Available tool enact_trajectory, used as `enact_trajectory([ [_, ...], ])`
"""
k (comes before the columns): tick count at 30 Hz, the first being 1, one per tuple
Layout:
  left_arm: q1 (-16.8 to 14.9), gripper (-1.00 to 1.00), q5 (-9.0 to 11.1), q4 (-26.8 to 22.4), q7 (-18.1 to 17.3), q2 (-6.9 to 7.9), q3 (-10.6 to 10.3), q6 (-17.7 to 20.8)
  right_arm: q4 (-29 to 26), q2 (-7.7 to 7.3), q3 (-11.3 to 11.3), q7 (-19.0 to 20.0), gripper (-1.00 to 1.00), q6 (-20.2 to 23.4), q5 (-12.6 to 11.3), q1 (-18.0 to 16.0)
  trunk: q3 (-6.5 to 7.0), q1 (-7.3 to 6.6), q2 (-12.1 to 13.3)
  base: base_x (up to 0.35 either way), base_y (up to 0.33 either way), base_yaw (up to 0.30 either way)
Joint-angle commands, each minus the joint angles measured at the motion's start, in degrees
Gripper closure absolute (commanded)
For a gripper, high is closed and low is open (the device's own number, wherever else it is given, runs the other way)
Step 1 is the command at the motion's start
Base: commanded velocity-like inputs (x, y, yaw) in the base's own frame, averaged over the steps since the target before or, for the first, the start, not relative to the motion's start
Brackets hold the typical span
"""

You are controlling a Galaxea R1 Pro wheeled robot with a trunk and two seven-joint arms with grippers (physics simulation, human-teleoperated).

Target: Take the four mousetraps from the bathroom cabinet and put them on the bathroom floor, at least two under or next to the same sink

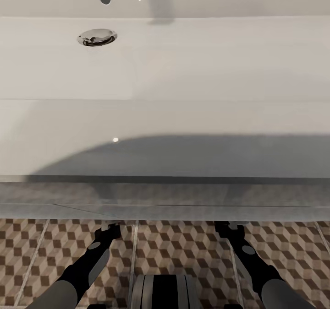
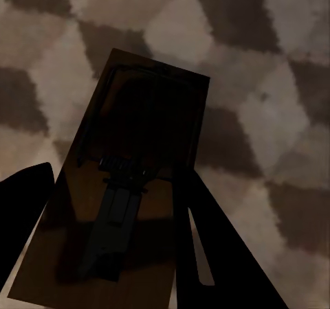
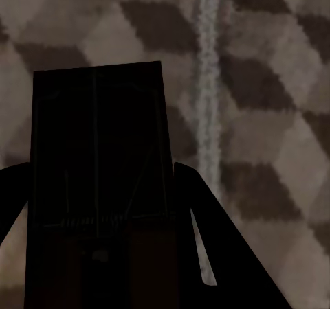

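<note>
Two mousetraps are in my grasp: the left fingers (image 2: 113, 244) pinch one brown board with its wire bar (image 2: 134, 185), the right fingers (image 3: 103, 240) pinch a darker, shadowed one (image 3: 100, 158), each hanging over the cube-patterned bathroom floor (image 2: 275, 82). From my head camera, both arms reach down under the front edge of the white bathroom sink (image 1: 183, 116), its chrome drain (image 1: 96, 37) up left.

White sink (image 1: 183, 62), chrome drain (image 1: 97, 37), brown-and-beige cube-patterned floor (image 1: 183, 249) with pale grout, brown mousetrap (image 2: 130, 206), black arms (image 1: 87, 265).
</note>
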Motion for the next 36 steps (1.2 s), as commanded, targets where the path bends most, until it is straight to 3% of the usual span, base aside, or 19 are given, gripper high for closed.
enact_trajectory([
  [1, -0.03, 1.0, 0.55, 0.0, 0.41, 0.08, -0.5, -0.17, 0.01, 0.0, 0.02, 0.0, 1.0, -0.21, -0.13, -0.02, -0.03, -0.01, -0.01, 0.0, 0.0, 0.0],
  [36, -0.05, 1.0, 0.6, -2.4, -0.79, 0.12, -0.58, -0.15, -1.96, 0.0, -0.03, 0.0, 1.0, -0.27, -0.2, -0.02, -0.03, -0.01, -0.01, 0.0, 0.0, 0.0],
])
